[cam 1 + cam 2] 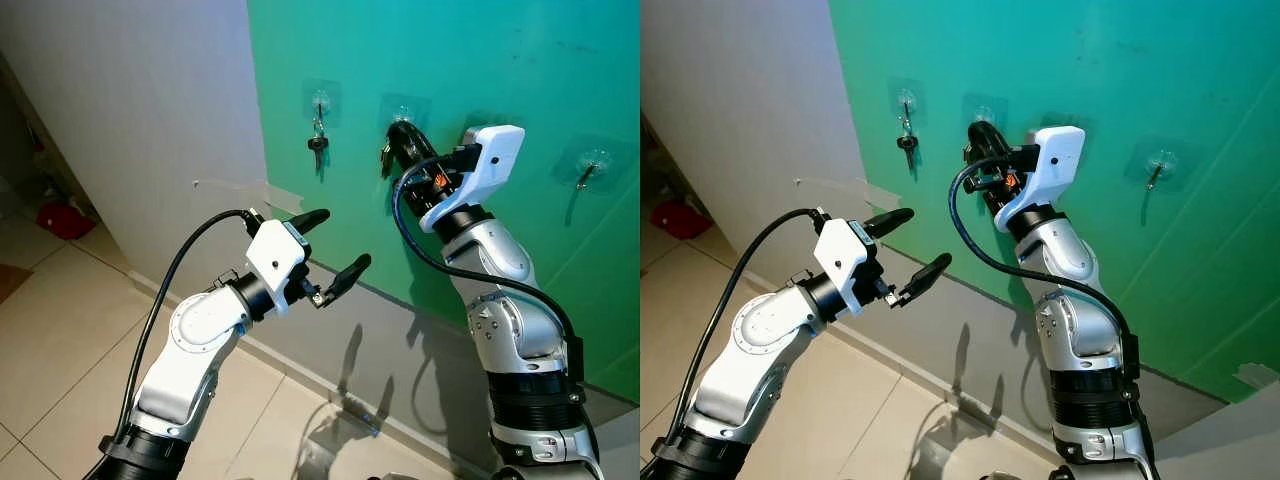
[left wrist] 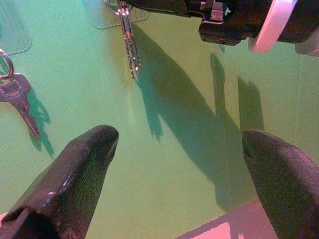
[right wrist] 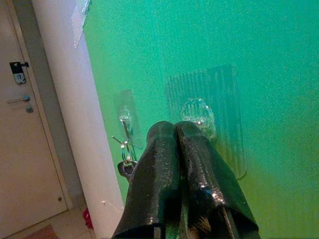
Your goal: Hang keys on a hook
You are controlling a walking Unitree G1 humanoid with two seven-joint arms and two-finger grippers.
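A green wall (image 1: 480, 60) carries a row of clear stick-on hooks. My right gripper (image 1: 399, 138) is raised against the second hook (image 1: 403, 108), its fingers (image 3: 174, 149) pressed together just under the hook (image 3: 198, 115). A silver key (image 2: 129, 42) dangles from its fingertips beside that hook's clear plate. Whether the ring sits on the hook is hidden. Another set of keys (image 1: 318, 143) hangs from the leftmost hook (image 1: 320, 98). My left gripper (image 1: 343, 240) is open and holds nothing, lower and to the left, pointing at the wall.
A free hook (image 1: 594, 160) is at the far right of the row. Below the green runs a grey wall band (image 1: 400, 330), then a tiled floor (image 1: 70, 320). A red object (image 1: 62, 218) lies on the floor at far left. A door (image 3: 25, 124) stands left of the white wall.
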